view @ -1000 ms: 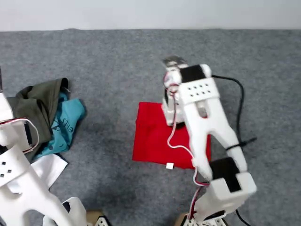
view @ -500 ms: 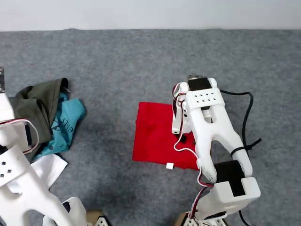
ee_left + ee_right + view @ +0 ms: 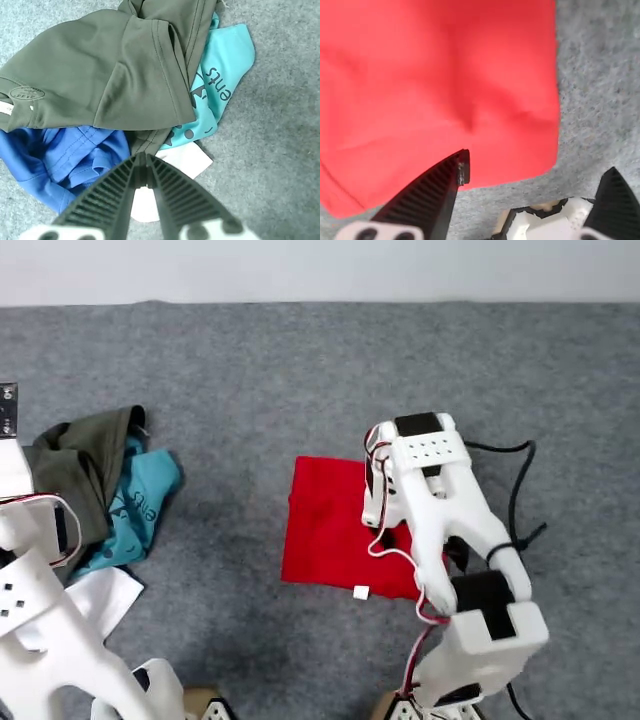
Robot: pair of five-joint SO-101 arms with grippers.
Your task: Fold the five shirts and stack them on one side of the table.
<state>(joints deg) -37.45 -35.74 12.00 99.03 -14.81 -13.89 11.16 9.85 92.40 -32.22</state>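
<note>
A folded red shirt [image 3: 330, 535] lies flat in the middle of the grey felt worktop [image 3: 250, 360]. The right hand [image 3: 538, 167] hangs over one of its corners, fingers spread wide and holding nothing. The left hand [image 3: 141, 160], fingers pressed together and empty, hovers over a heap by the worktop's left edge: an olive-green shirt [image 3: 100, 75], a turquoise printed shirt [image 3: 225, 65], a blue shirt [image 3: 60, 160] and a white shirt [image 3: 185, 160]. Bare felt separates the heap from the red shirt.

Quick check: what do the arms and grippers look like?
The left arm and right arm are white plastic shells with black motor blocks. Red and white wires run along the right arm; a black cable trails beside it. The left gripper and right gripper have black ribbed fingers.
</note>
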